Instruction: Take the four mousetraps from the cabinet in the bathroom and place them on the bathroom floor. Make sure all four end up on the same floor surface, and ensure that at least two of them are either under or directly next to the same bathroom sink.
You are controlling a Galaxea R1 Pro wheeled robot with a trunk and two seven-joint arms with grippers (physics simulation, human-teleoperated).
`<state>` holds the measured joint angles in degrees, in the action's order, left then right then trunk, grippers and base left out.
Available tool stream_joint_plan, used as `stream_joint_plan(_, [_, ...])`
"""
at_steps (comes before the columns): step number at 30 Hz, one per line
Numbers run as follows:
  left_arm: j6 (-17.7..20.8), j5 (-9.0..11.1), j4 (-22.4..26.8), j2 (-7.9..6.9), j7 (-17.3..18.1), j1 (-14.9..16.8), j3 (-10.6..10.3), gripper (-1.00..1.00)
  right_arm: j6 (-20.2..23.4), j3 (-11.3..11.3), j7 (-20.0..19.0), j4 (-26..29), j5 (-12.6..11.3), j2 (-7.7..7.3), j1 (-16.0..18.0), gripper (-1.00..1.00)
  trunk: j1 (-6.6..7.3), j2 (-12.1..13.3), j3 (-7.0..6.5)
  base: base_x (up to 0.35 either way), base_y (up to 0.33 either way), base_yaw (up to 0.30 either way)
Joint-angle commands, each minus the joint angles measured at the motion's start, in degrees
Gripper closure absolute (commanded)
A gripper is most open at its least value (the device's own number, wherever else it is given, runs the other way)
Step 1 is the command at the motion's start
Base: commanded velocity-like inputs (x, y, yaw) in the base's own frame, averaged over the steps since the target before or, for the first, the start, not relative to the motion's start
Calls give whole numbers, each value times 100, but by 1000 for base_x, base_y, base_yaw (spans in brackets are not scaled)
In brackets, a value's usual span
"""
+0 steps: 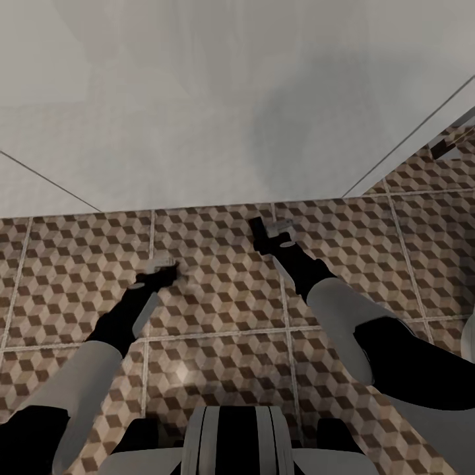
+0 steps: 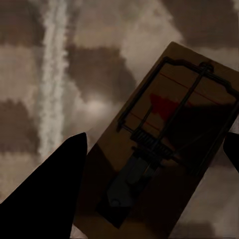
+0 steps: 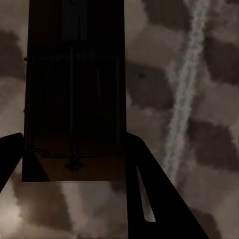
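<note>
So both arms low over tiled floor (image 1: 218, 310), left gripper (image 1: 155, 276) and right gripper (image 1: 272, 236) each clamped on mousetrap (image 2: 164, 149), second trap (image 3: 74, 94), likely so they set down gently

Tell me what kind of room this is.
Probably a bathroom or similar tiled room: the floor has large square tiles printed with a brown, beige and white cube pattern, meeting a plain white wall. Each wrist view shows a mousetrap between that gripper's fingers.
</note>
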<state>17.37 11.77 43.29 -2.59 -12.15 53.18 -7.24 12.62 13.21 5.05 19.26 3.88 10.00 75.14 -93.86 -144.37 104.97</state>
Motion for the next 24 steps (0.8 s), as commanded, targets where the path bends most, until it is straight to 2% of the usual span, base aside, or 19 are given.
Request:
stream_joint_plan(1, [29,62,-27,-43,-61,-15,-32,100,40,24,16,8,25,0,1,100,0,-1,3,0,0,0])
stream_joint_plan(6, [37,62,-18,-171,-65,-18,-32,100,39,24,14,-2,24,0,1,100,0,-1,3,0,0,0])
stream_joint_plan(15, [158,83,-68,-146,-61,-18,10,100,-184,24,20,-181,35,0,1,100,0,-1,3,0,0,0])
stream_joint_plan(19, [502,99,222,-124,-43,-18,19,100,-244,24,27,-190,55,0,1,100,0,-1,3,0,0,0])
stream_joint_plan(24, [717,124,577,-110,-23,-18,20,100,-258,24,24,-199,54,0,1,100,0,-1,3,0,0,0])
